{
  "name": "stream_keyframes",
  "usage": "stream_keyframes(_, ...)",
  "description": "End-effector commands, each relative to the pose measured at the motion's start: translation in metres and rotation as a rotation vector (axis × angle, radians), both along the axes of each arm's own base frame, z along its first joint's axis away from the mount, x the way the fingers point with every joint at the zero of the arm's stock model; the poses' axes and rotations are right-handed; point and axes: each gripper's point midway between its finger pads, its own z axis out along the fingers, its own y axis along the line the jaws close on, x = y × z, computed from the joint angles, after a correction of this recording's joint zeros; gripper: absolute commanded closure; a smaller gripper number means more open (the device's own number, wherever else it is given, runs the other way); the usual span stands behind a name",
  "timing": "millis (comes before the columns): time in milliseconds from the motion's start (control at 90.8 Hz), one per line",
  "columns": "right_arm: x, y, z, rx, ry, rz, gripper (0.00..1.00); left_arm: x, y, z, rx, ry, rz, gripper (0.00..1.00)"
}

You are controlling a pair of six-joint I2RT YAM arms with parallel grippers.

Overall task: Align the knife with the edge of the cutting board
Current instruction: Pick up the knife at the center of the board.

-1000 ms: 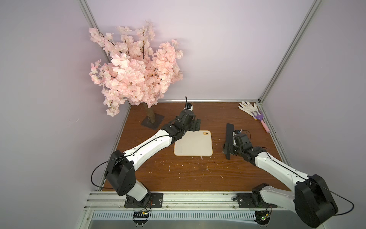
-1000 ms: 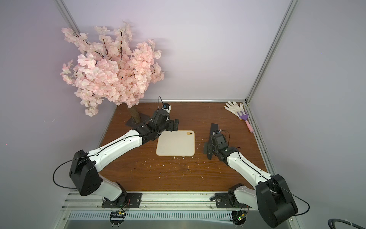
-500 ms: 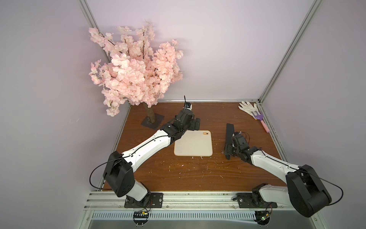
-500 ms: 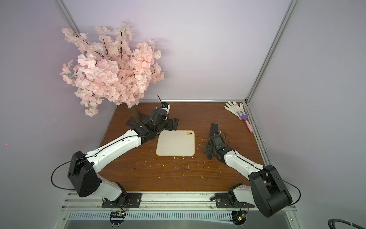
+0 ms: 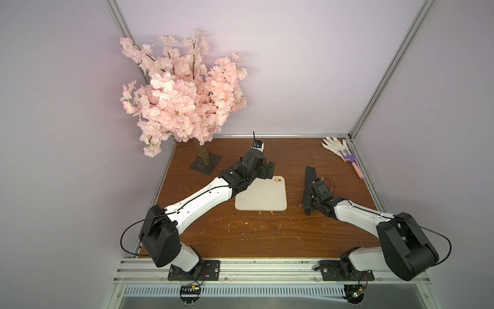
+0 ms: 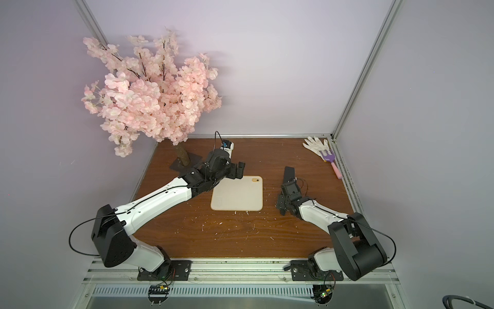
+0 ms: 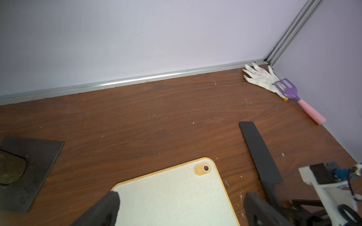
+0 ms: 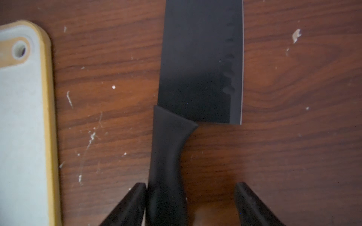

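Watching from the front rail.

- Knife (image 5: 309, 179) lies flat on the wooden table (image 5: 254, 232), on the right-arm side of the cutting board (image 5: 263, 198). A strip of bare wood separates them, so they do not touch.
- Blade points toward the back wall and the handle toward the robot. It runs roughly along the board's right-arm side edge. In the right wrist view the thin bright cutting edge faces away from the board.
- Right gripper (image 8: 191, 185) is down over the handle with its jaws spread. One finger (image 8: 133, 201) rests against the handle's board side. The other finger (image 8: 248, 201) stands clear of it with wood showing between. Nothing is clamped.
- Left gripper (image 7: 182, 194) hovers high above the board's far corner on the left-arm side, its jaws wide apart and holding nothing. It does not touch the board.
- The board's small hole is in the far corner nearest the knife.
- Blossom tree (image 5: 181, 101) stands on a dark square base (image 5: 205, 164) at back left.
- White glove (image 5: 335, 144) and purple-pink toy rake (image 5: 350, 157) lie in the back right corner, well apart from the knife.
- Pale crumbs are scattered over the wood.
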Motion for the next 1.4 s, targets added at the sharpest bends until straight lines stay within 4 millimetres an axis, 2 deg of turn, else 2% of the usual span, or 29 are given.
stream_keyframes(0, 0.018, 0.0, 0.015, -0.023, -0.051, -0.016, 0.29, -0.012, -0.007, 0.017, 0.002, -0.065, -0.025, 0.0)
stream_keyframes(242, 0.026, 0.005, 0.015, -0.049, -0.052, -0.014, 0.33, -0.026, -0.02, 0.017, 0.045, -0.097, -0.054, 0.0)
stream_keyframes(440, 0.028, 0.009, 0.008, -0.088, -0.031, -0.012, 0.36, -0.025, -0.018, 0.018, 0.049, -0.104, -0.041, 0.0)
stream_keyframes(815, 0.034, 0.018, -0.003, -0.118, -0.008, -0.012, 0.49, -0.024, -0.016, 0.019, 0.054, -0.109, -0.031, 0.0)
stream_keyframes(1387, 0.027, 0.019, -0.019, -0.12, 0.033, -0.024, 0.49, -0.02, -0.007, 0.019, 0.08, -0.122, 0.015, 0.0)
